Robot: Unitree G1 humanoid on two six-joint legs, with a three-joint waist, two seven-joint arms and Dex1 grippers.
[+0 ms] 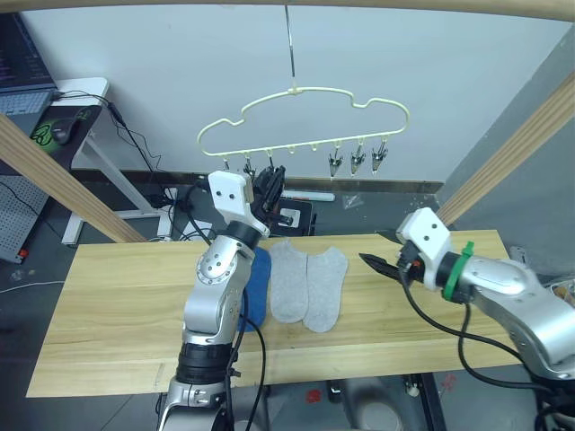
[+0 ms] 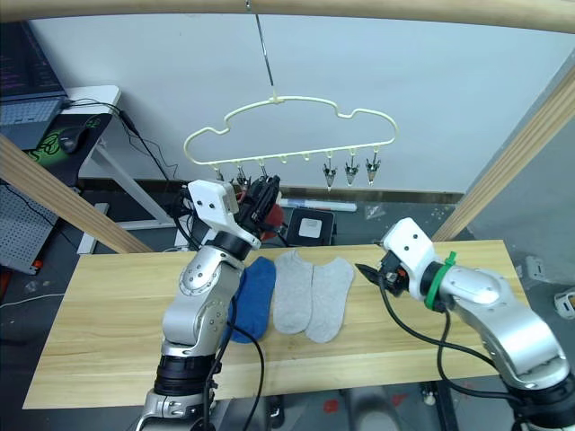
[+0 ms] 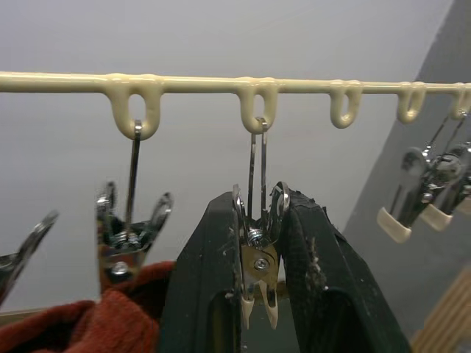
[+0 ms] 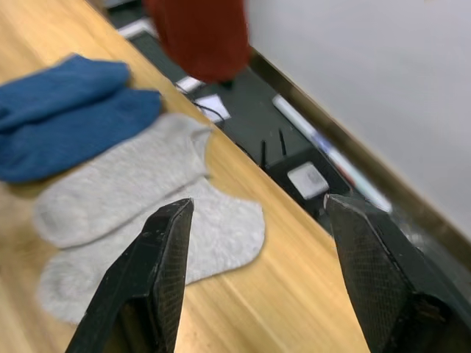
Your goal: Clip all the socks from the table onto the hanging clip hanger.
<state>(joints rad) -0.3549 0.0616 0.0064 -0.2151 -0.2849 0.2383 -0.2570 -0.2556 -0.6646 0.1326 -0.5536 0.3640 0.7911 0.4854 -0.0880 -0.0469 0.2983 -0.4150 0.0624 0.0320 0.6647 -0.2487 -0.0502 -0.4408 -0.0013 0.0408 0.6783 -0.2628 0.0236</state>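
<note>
**A:** One claw is up at the clip hanger (image 1: 294, 91): the left claw (image 1: 268, 190) is clenched on a silver clip (image 3: 254, 273), pressing its two handles together. Nothing hangs in that clip. At its 9 o'clock, the next clip bites into a rust-red sock (image 3: 66, 327).

**B:** So what is the risk there?

**A:** I would say slipping. The clip dangles on a thin wire loop, so if the fingers (image 3: 202, 294) slide off the handles, it snaps closed before any sock reaches it. A push or pull could also set the whole frame swinging on its hook and might shake the red sock free.

**B:** And down on the bench (image 1: 117, 305)?

**A:** The blue socks (image 2: 252, 301) lie partly behind the left arm, and the two grey socks (image 1: 305, 283) lie at their 3 o'clock, edges touching. All four are flat.

**B:** And the right claw (image 1: 375, 263)?

**A:** It hovers released and empty at 3 o'clock of the grey pair, near but apart from it.

**B:** Any trouble for it?

**A:** The grey socks lie so close that a careless pinch could lift both or drag the neighbour off its spot. Soft knit may also fold or slide out of a shallow grip. On the way up, the sock has to reach the open clip without brushing the left arm.
</note>
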